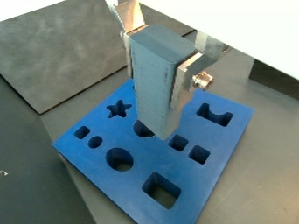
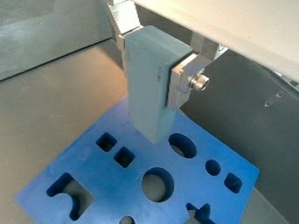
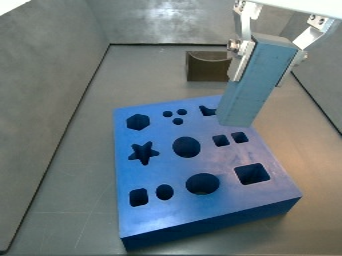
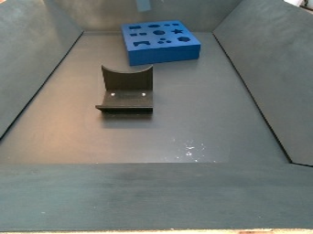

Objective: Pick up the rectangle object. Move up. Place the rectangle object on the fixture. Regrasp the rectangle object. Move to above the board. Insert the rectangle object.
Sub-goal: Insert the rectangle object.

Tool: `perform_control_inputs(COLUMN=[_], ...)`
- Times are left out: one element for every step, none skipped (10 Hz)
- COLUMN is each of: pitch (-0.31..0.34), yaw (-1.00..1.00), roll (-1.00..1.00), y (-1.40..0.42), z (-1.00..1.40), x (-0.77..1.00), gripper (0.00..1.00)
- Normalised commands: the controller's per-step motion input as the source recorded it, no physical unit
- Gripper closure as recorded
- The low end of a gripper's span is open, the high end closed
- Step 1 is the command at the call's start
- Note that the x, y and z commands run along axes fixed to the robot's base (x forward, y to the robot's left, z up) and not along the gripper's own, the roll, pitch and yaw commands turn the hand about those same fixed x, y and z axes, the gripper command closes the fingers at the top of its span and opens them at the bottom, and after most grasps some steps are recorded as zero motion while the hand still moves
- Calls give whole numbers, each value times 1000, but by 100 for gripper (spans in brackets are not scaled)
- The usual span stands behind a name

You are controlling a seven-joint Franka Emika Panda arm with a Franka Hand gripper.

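In both wrist views the hand (image 1: 158, 48) pinches the block (image 1: 156, 83) by its upper end, upright, the lower end above the board (image 1: 128, 184). In a side view the fixture (image 3: 207, 66) stands at 12 o'clock beyond the board.

The plain pale grey-blue rectangular block (image 1: 153, 74) hangs in the silver-plated gripper (image 1: 166, 54) over the bright blue square board (image 3: 194, 168) dotted with dark cut-outs; the small U-shaped fixture (image 4: 124, 90) is brown-olive on the dull grey worktop (image 4: 184, 128).
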Motion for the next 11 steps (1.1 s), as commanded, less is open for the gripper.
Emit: perform_control_inputs(pitch=[751,780,809,240,0,546,609,606,594,577,457], yaw=[29,37,54,46,3,6,66,97,157,209,211], roll=[-349,-343,-309,-43,0,540,294,123,126,163,183], y=[263,243,209,0,0,-443,-491,-526,-443,-360,-277], z=[-80,-74,-40,0,0,-117,-297,-377,-351,-294,-186], x=[689,683,674,154,77,689,611,554,571,586,474], gripper=[100,100,100,100,100,100,100,100,100,100,100])
